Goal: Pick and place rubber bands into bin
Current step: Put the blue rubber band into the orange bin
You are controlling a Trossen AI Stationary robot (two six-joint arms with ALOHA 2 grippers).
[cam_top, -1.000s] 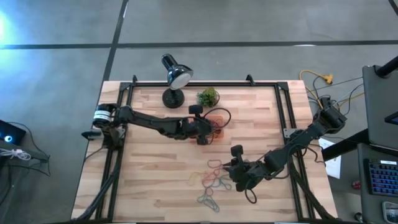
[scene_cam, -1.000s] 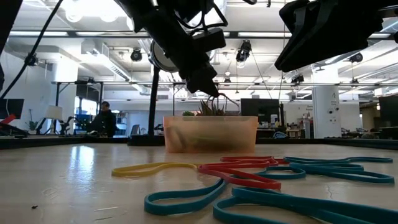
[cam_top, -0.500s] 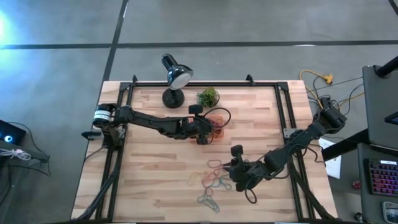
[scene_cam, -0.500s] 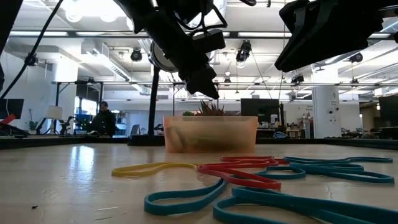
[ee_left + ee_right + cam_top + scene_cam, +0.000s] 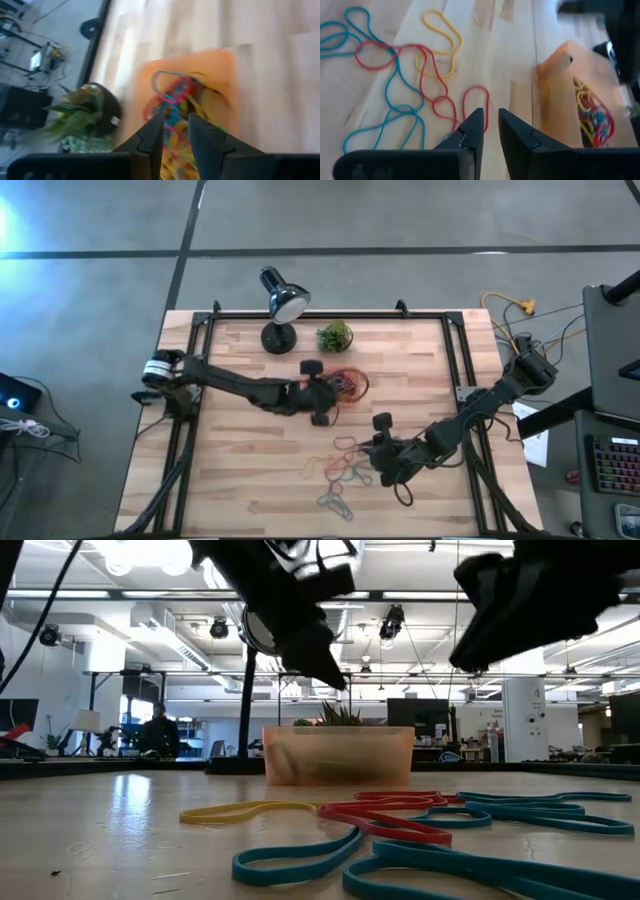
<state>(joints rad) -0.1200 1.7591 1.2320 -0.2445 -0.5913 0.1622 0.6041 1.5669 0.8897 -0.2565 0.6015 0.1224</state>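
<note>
We hold left tool (image 5: 174, 131) nearly closed, empty, above bin (image 5: 227, 70) | right tool (image 5: 490, 127) slightly parted over rubber bands (image 5: 400, 95), ready to pick.

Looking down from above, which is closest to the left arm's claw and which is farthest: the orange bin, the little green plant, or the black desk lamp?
From the left claw, in the high view:
1. The bin, right beside the claw, toward the table's far edge.
2. The green plant, farther back, near the table's far edge.
3. The desk lamp, farthest, at the far edge, to the plant's left in the picture.
</note>
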